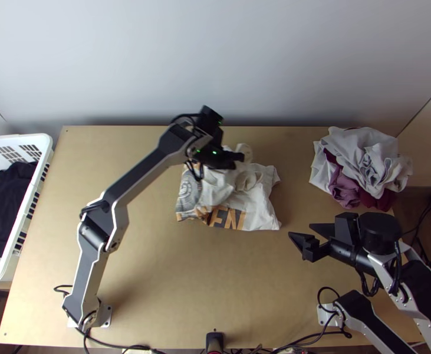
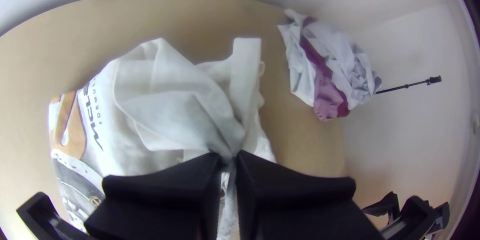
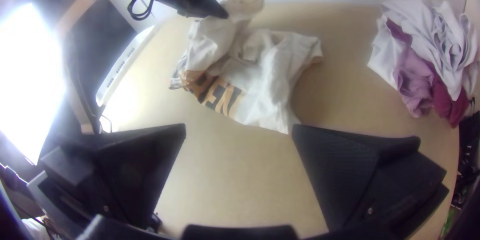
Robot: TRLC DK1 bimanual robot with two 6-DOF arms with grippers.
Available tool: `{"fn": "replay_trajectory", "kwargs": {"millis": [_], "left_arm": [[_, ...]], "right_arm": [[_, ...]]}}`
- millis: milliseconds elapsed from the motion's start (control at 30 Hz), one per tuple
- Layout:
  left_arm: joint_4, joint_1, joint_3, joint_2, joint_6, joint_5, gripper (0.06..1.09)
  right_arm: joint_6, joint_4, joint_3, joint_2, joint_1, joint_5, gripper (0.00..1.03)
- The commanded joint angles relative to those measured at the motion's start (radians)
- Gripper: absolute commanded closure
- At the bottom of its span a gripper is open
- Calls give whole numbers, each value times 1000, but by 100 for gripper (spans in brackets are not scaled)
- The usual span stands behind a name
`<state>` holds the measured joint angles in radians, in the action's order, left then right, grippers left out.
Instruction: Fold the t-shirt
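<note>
Where the left tool (image 1: 237, 160) grips, the t-shirt (image 1: 255, 206) is bunched.

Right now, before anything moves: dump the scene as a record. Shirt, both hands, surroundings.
t-shirt: on the table, white with a large print; bunched toward the wall, flatter along the near edge
folded: no
left hand: shut on a gathered bit of the t-shirt
right hand: open, holding nothing, short of the t-shirt, on its right side
clothes heap: far right of table, crumpled; pale grey, mauve and dark red
basket: white, at the left edge of table
basket contents: dark cloth
</note>
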<state>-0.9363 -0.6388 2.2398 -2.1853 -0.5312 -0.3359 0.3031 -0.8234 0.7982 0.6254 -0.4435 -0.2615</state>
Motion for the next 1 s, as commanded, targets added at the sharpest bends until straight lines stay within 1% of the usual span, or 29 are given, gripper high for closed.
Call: {"fn": "replay_trajectory", "kwargs": {"millis": [0, 100, 133, 167, 200, 233, 300, 433, 733, 867, 967], "left_arm": [[117, -101, 37, -74, -23, -29, 102], [168, -136, 37, -96, -30, -51, 101], [185, -145, 37, -106, -36, -71, 92], [188, -151, 38, -113, -47, -106, 68], [200, -156, 38, -116, -76, -121, 34], [206, -160, 38, -117, -108, -127, 10], [221, -170, 38, -110, -138, -153, 10], [263, -177, 37, -76, -181, -158, 10], [228, -82, 14, 18, -197, -157, 10], [174, -13, -5, 81, -188, -155, 10], [80, 53, -46, 137, -130, -157, 10]], "right_arm": [[7, 9, -73, -56, 12, -2, 4], [16, 13, -96, -73, 19, -8, 4], [19, 15, -100, -78, 22, -12, 4], [21, 17, -106, -82, 23, -13, 4], [21, 18, -111, -85, 28, -13, 4], [25, 18, -111, -89, 29, -16, 4], [28, 23, -113, -92, 35, -19, 4], [34, 38, -99, -102, 46, -21, 4], [44, 44, -88, -101, 52, -24, 4], [93, 70, -108, -85, 62, -28, 4], [154, 79, -123, -72, 63, -28, 4]]}}
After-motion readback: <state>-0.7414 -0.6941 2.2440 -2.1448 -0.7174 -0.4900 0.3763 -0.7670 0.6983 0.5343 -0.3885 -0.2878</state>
